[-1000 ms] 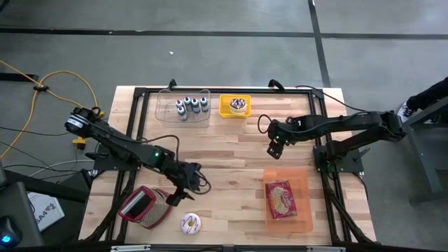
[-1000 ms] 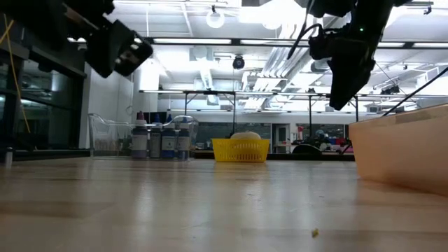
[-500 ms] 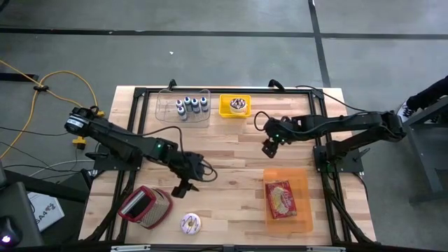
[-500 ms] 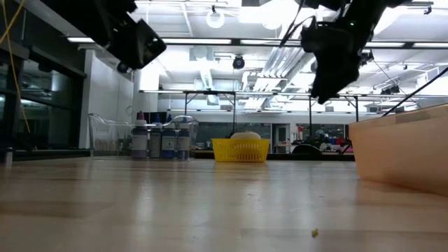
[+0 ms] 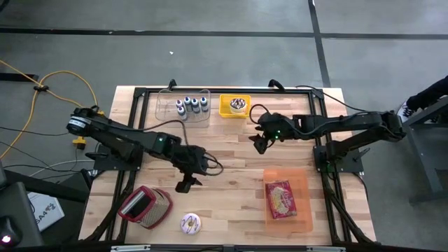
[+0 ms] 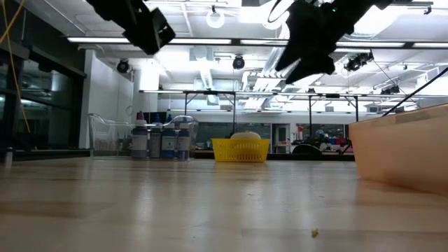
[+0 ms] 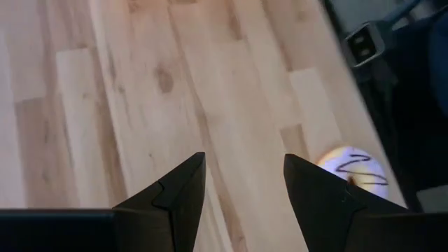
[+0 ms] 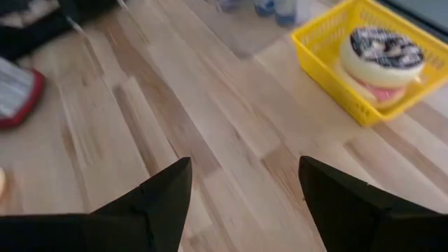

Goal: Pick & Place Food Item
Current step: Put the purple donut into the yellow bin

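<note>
Lying lengthwise along orange tray (image 5: 304, 203), red food packet (image 5: 281, 198)

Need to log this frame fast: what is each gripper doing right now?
Left gripper: open, holding nothing, above the bare wooden table.
Right gripper: open, holding nothing, near the yellow plastic basket.

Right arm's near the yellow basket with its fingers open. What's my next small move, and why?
Probably keep the right gripper short of the yellow basket and ease the left one toward the donut on the table. Its jaws are open and empty, and the donut lies close by, so only approach and alignment remain.
</note>
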You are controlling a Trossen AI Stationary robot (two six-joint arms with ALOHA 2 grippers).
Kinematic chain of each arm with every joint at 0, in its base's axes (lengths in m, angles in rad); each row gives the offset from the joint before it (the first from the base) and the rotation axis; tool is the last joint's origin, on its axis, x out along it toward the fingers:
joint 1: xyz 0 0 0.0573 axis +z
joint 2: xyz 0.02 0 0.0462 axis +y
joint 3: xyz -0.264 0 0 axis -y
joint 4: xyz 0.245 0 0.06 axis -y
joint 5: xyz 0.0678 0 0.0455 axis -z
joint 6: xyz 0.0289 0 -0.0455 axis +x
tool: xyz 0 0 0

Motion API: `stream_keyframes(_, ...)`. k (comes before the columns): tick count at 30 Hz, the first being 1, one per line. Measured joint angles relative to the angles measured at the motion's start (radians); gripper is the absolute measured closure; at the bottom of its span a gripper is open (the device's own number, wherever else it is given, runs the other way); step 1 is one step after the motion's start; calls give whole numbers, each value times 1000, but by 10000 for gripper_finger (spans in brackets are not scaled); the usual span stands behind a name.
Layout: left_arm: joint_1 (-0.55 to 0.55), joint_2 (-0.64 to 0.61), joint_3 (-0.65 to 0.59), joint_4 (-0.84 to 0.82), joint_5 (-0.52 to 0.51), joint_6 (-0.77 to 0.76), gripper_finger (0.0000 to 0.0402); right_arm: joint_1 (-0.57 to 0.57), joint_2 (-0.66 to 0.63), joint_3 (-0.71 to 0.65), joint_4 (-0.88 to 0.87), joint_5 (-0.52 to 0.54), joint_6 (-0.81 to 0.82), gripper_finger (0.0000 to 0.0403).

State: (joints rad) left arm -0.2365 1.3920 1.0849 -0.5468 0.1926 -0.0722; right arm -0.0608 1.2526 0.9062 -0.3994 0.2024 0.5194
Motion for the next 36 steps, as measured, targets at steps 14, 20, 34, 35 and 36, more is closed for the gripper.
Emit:
stream_keyframes(14,-150,300,263,-204,-11,16,213,0,0,1,106,0,0,152)
stream_keyframes(20,-229,339,263,-133,-31,-8,213,0,0,1,108,0,0,152)
stream_keyframes(34,-239,425,262,-104,94,43,213,0,0,1,130,0,0,152)
stream_keyframes(35,-233,431,262,-101,109,60,213,0,0,1,129,0,0,152)
stream_keyframes(36,-228,434,263,-91,121,72,213,0,0,1,128,-1,0,152)
